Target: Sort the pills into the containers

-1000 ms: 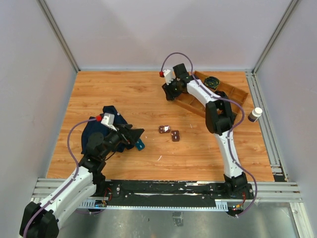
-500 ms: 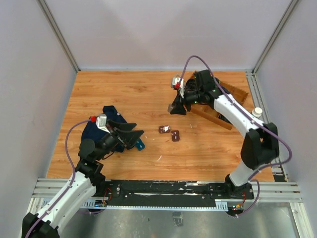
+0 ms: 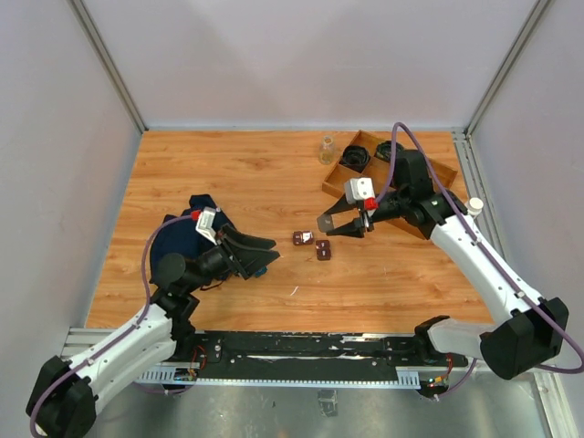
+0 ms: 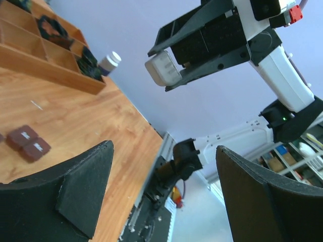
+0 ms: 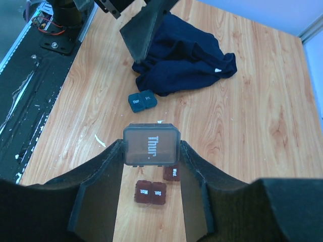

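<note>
Wood-grain table [image 3: 228,173] is spanned by both arms. The right arm is stretched inward from the right side, and the right gripper [image 3: 333,224] is held above the table's middle, pinched on a grey translucent box [image 5: 151,144]. The left arm is kept high over a dark blue cloth [image 3: 178,239]; the left gripper [image 3: 265,255] is aimed at the centre, its jaws spread wide with nothing between them. Two dark-brown containers [image 3: 302,238] are seen lying shut on the table near the right gripper, close together; their contents cannot be told. A teal box [image 5: 142,100] is set at the cloth's edge. A wooden tray [image 3: 438,173] holding dark items is placed far right, a white-capped bottle [image 3: 471,209] beside it. Lettering, "Thur." on the held box and day names on the brown lids, is made out only in the right wrist view; in the left wrist view the held box is seen from below
</note>
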Controlling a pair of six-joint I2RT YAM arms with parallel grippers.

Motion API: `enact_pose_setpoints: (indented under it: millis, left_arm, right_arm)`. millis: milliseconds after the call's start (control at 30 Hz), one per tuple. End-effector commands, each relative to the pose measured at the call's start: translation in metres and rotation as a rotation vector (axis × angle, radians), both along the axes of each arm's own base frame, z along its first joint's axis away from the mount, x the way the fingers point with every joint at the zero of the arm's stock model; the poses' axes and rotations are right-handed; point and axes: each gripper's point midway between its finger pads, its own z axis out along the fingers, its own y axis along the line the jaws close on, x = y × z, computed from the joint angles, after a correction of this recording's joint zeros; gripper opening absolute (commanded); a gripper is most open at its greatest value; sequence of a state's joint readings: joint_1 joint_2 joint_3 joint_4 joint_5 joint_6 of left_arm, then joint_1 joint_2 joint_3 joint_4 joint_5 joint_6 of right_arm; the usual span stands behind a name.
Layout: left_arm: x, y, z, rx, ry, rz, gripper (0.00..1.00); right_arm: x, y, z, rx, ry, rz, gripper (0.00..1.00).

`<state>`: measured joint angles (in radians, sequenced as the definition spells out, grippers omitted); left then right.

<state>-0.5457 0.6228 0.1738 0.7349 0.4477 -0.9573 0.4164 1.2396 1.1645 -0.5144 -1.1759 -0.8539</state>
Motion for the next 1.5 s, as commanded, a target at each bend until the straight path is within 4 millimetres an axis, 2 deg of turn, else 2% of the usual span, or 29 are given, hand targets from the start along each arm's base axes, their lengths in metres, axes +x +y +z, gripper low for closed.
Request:
enact_pose_setpoints:
  millis: [0,200,400,633,867,1067,1467]
  left_arm:
    - [-0.011,-0.013,0.031,-0.084,-0.06,-0.058,0.86]
    - [-0.009,-0.022,0.036,-0.158,-0.018,-0.085,0.85]
    - [-0.009,-0.027,0.041,-0.251,0.004,-0.14,0.78]
    - [-0.008,-0.041,0.053,-0.356,0.041,-0.247,0.72]
    - [0.003,-0.054,0.06,-0.374,0.073,-0.257,0.75]
    - [0.004,-0.051,0.072,-0.451,0.103,-0.285,0.79]
    - [-0.003,-0.044,0.096,-0.549,0.095,-0.327,0.8]
  right_arm:
    - [-0.017,-0.003,-0.008,0.016,-0.048,0.068,0.27]
    - [-0.019,-0.005,-0.018,0.002,-0.09,0.063,0.27]
    - [-0.025,-0.001,-0.01,0.026,-0.087,0.086,0.27]
    - [-0.029,0.006,0.014,0.077,-0.037,0.104,0.28]
    - [-0.027,0.012,0.042,0.119,0.02,0.1,0.27]
    - [-0.027,0.021,0.066,0.143,0.072,0.124,0.27]
    - [-0.033,0.031,0.061,0.131,0.098,0.149,0.27]
